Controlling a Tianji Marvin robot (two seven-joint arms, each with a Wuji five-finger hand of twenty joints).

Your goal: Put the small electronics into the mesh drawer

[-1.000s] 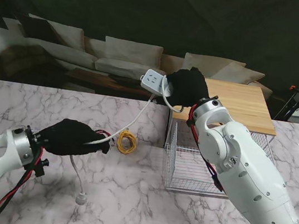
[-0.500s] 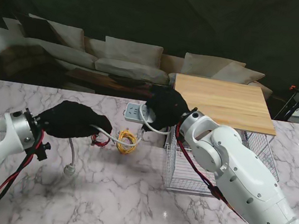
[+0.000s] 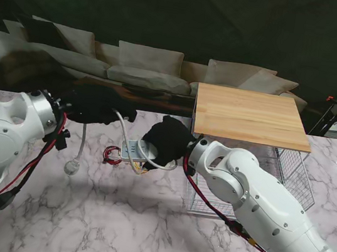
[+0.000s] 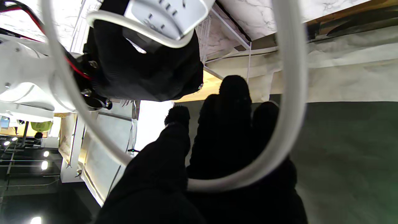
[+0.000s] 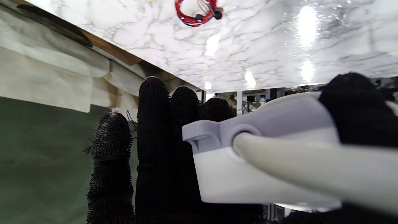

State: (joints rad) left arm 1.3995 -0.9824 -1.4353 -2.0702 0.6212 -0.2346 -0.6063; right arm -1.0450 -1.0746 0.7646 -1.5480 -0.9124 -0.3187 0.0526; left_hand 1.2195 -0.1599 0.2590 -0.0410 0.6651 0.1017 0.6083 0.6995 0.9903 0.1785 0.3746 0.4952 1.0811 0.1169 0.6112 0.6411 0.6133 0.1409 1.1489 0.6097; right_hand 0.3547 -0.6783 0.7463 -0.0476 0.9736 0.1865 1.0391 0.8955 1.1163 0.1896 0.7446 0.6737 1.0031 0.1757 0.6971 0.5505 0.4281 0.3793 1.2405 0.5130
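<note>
My right hand (image 3: 165,139) is closed on the white power strip (image 3: 132,151); the right wrist view shows the strip's cable end pressed between my thumb and the other fingers (image 5: 155,124), with the cord leaving the housing toward the camera. My left hand (image 3: 99,104) is closed on the strip's white cord (image 3: 118,122); the left wrist view shows the cord looping across my palm and fingers (image 4: 230,124). From my left hand the cord hangs down to its plug (image 3: 71,167), which sits at or just above the marble table (image 3: 109,225); contact cannot be confirmed. The strip is raised off the table, between my two hands and beside the mesh drawer (image 3: 199,194), not over it. The drawer lies on the wrist side of my right hand, under a wooden top (image 3: 249,116), and my right forearm covers most of its basket. I can see no item inside the part that shows. A red cable coil (image 3: 111,154) and a yellow cable coil (image 3: 138,167) lie on the table just beside the strip, near my right fingertips. My assessment: loading is at an early stage. The strip and cord are lifted but not deposited, and both coils remain to be collected.
</note>
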